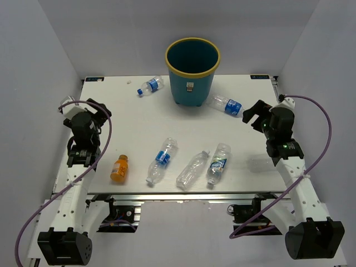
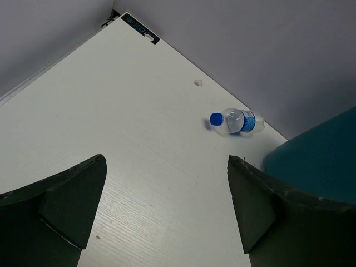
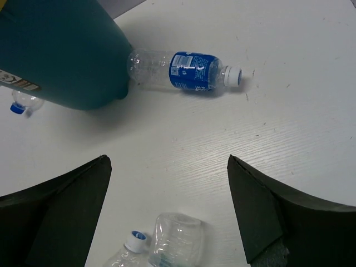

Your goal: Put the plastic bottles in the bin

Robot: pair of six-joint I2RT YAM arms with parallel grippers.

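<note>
Presently, six plastic bottles are seen lying on their sides on the white desk (image 1: 128, 122), all outside the teal bin (image 1: 204, 83). The bin is stood upright at 12 o'clock on the desk, its yellow rim uppermost and a small white sticker (image 1: 189, 87) shown on its near wall. A blue-capped water bottle (image 1: 150, 86) is found at 11 o'clock, near the bin's left side but apart from it. A white-capped water bottle (image 1: 226, 104) with a blue label is laid at 1 o'clock, its base just beside the bin's foot. Four more are ranged along the near edge. An orange bottle (image 1: 119, 168) is placed at 7 o'clock and a blue-labelled bottle (image 1: 162, 161) at 6 o'clock. An unlabelled clear bottle (image 1: 192, 169) and a labelled bottle (image 1: 218, 164) are laid just beside each other toward 5 o'clock.

The left end effector (image 1: 102, 113) is held above the desk at 9 o'clock, its jaws spread wide with nothing between them. In its wrist view the blue-capped water bottle is seen beyond the right-hand finger's tip, well ahead. The right end effector (image 1: 251, 117) is held at 3 o'clock, likewise spread wide and gripping nothing, with the white-capped water bottle lying ahead of it, near but untouched.
</note>
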